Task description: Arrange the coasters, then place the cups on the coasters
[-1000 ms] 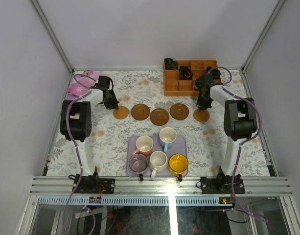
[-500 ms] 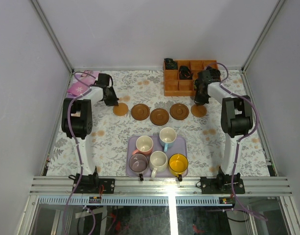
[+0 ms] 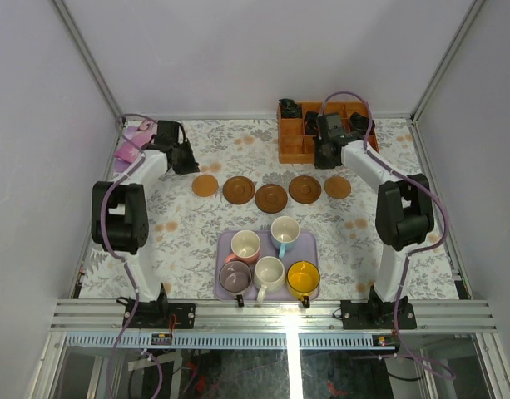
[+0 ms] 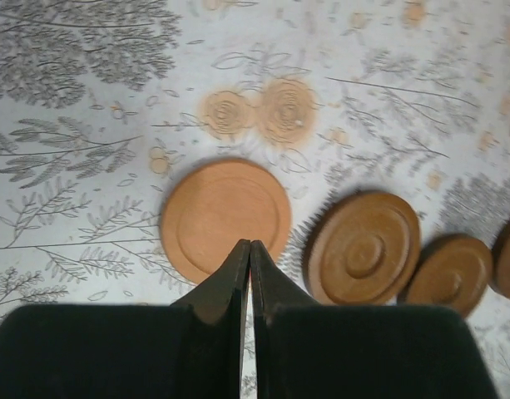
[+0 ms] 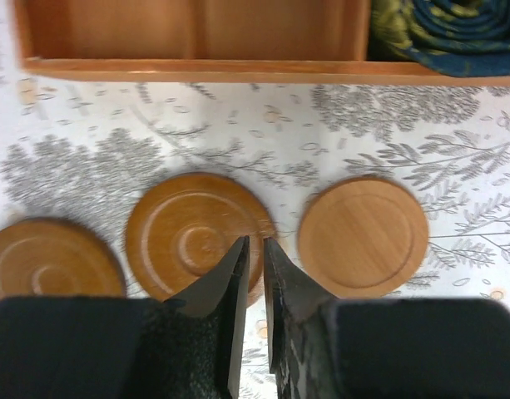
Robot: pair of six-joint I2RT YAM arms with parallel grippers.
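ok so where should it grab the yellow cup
Probably the rim wall on its right side, coming straight down: the yellow cup stands upright and open-mouthed at the near right corner of the lavender tray, the white cup close on its left, nothing on its right. One finger inside, one outside. Its handle isn't clear from here.

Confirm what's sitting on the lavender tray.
Five upright cups sit on the tray: pink cup, light blue cup, purple cup, white cup, yellow cup. Tray floor beneath them is covered; nothing there can be checked.
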